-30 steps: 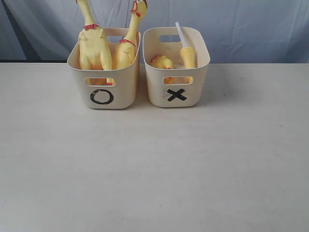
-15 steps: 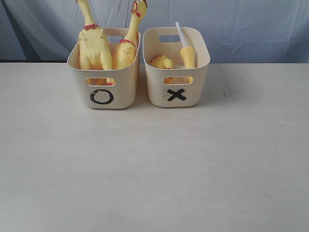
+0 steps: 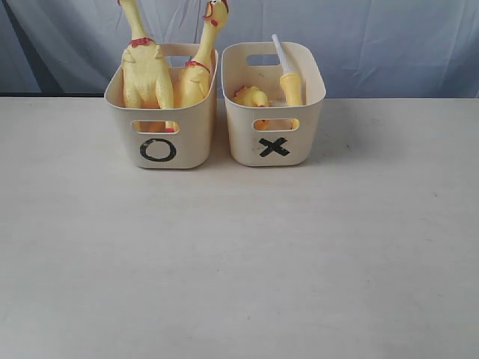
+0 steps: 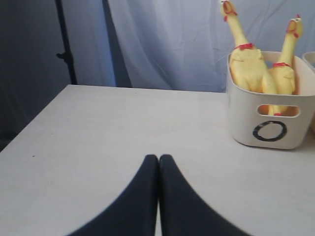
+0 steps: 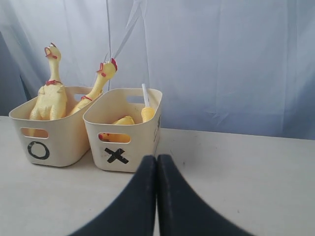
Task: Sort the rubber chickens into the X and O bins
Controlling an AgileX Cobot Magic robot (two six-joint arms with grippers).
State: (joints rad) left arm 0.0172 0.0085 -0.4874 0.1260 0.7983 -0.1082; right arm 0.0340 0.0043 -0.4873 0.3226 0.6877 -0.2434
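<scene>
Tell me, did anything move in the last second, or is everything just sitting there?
Nothing visibly changed. In the exterior view the two rubber chickens still stand in the O bin, and the third chicken, with its white tube, still lies in the X bin. The left tool and the right tool are shut and hold nothing.

Pale table; on it, O bin just beside X bin
</scene>
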